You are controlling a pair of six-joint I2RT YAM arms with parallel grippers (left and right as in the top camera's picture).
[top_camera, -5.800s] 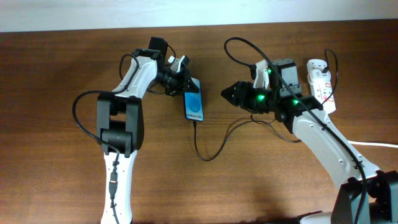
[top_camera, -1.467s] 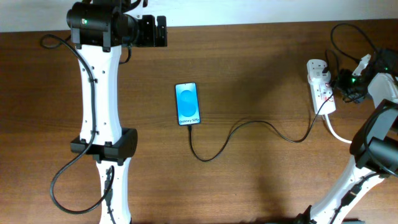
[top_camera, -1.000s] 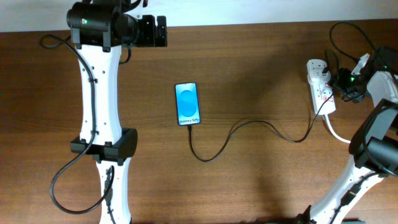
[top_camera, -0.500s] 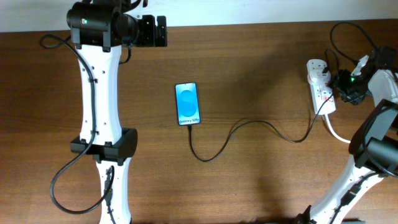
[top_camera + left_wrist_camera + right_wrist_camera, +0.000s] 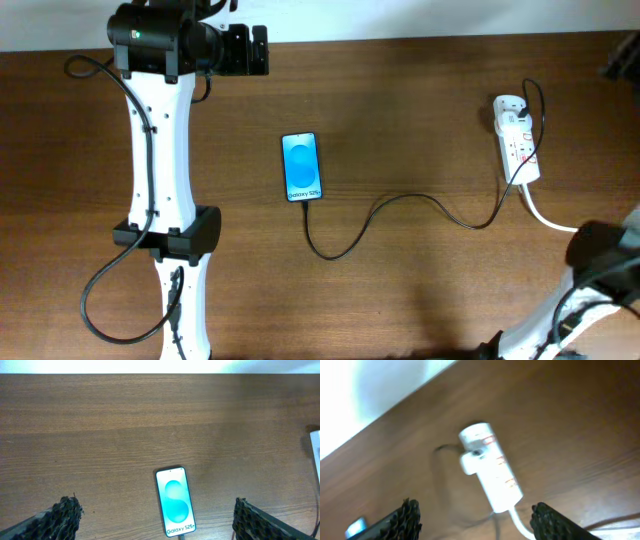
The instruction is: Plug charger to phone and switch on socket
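The socket [image 5: 490,472] is blurred in the right wrist view, its markings unreadable.

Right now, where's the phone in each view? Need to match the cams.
Overhead: the phone lies left of centre, screen lit.
Left wrist: bottom centre.
Right wrist: probably the small blurred blue patch at the bottom-left edge.
Shared landmark: the socket, at the right overhead, central in the right wrist view, a white sliver at the left wrist view's right edge.

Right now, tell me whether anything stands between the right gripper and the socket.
Nothing visible does. The right wrist view shows the socket lying uncovered, framed by the fingers of the open right gripper, with only bare table around it. The charger trails away from it toward the phone.
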